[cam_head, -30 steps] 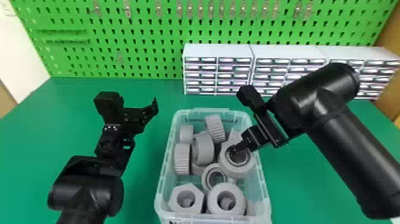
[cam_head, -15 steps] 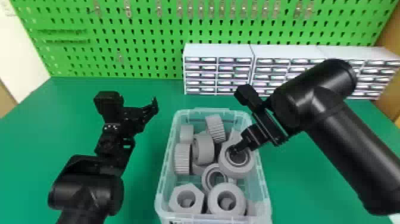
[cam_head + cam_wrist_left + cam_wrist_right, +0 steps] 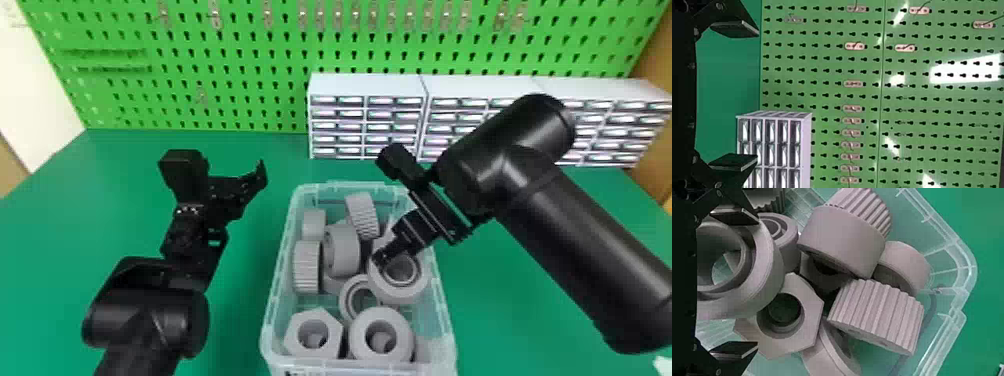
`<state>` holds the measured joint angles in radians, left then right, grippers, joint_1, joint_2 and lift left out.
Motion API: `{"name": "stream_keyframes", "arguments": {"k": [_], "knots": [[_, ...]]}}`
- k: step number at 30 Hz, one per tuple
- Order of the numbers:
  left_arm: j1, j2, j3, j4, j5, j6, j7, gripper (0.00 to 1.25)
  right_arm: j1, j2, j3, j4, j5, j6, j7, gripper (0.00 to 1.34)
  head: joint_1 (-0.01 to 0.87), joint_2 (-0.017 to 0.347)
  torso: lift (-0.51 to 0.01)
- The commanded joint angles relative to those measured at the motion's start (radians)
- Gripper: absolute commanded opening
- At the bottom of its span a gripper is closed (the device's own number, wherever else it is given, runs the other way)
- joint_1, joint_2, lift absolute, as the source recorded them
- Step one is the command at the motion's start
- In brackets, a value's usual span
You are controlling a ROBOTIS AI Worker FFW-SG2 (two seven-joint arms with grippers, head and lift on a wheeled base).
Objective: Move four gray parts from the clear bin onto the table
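Gray parts (image 3: pixel 306 270) are lying in the clear bin (image 3: pixel 444 315), which is standing on the green tabletop (image 3: pixel 505 310). Your right end effector (image 3: pixel 382 256) is reaching down into the bin, and its fingers are standing wide apart near a thick gray ring (image 3: pixel 417 291); you cannot tell if they are touching it. Your left end effector (image 3: pixel 236 192) is hovering above the tabletop, to the left of the bin, also with its fingers standing wide apart
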<state>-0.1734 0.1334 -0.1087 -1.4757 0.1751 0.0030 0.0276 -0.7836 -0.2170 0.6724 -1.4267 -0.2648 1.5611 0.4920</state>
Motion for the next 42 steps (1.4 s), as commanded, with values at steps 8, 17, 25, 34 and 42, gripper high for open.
{"name": "stream_keyframes", "arguments": {"k": [8,17,25,34,42], "knots": [[0.003,0.000,-0.002,0.000,0.004,0.000,0.000,1.09,-0.003,-0.005,0.010,0.008,0.019,-0.001,0.019,1.16,0.693,0.072,-0.052],[-0.003,0.000,-0.009,0.003,0.006,0.000,0.002,1.09,-0.008,-0.008,-0.005,0.008,0.191,-0.001,0.154,1.16,0.693,0.072,-0.052],[-0.003,0.000,-0.008,0.005,0.007,0.000,0.003,1.09,-0.006,-0.008,0.018,0.017,0.243,-0.013,0.221,1.16,0.693,0.072,-0.052],[-0.008,0.000,-0.002,0.005,0.004,-0.001,0.003,1.09,-0.031,-0.002,0.085,0.038,0.219,-0.036,0.244,1.16,0.693,0.072,-0.052],[-0.003,0.000,0.004,0.006,0.004,-0.001,0.003,1.09,-0.034,0.002,0.085,0.052,0.193,-0.049,0.246,1.16,0.693,0.072,-0.052]]}}
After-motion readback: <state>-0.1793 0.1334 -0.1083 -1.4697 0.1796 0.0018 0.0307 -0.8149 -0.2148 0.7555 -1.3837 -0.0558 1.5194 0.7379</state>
